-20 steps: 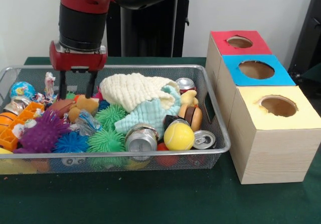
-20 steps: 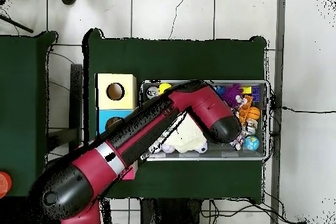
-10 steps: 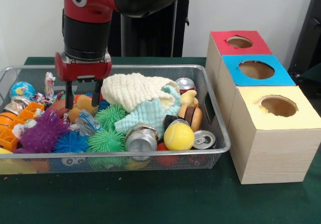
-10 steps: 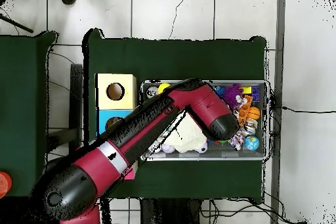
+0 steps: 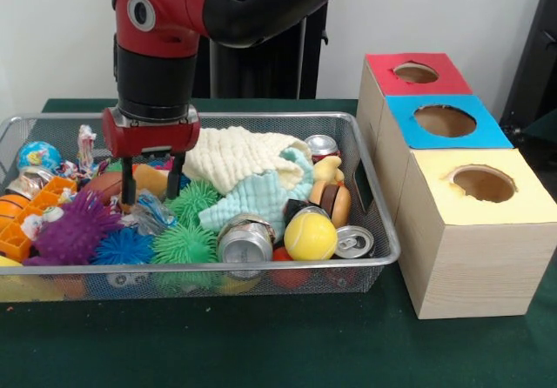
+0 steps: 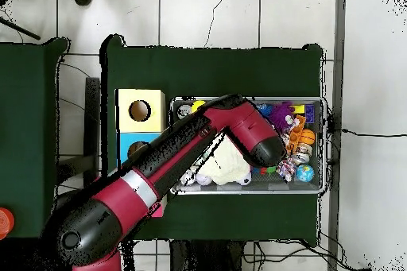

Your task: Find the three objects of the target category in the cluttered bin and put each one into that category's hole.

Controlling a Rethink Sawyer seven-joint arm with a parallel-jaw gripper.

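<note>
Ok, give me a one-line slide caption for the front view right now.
Sawyer's open hand reaches into the cluttered wire bin among spiky balls, beside three hole-topped boxes.

One wire basket (image 5: 374, 231) stands on the tabletop, and beside it are three wooden boxes, each with one round hole: a red-topped box (image 5: 416, 70), a blue-topped box (image 5: 445, 119) and a yellow-topped box (image 5: 483, 184). Inside the basket I count three drink cans: a crushed can (image 5: 244, 240), an upright can (image 5: 354, 241) and a red can (image 5: 321, 147). There are four spiky balls: one purple (image 5: 71, 230), one blue (image 5: 122, 247) and two green (image 5: 184, 243) (image 5: 193, 202). There are two cloths, a cream cloth (image 5: 235, 156) and a pale green cloth (image 5: 261, 197). There is one yellow tennis ball (image 5: 310, 235), one globe ball (image 5: 38, 156) and one toy burger (image 5: 332, 200).
</note>
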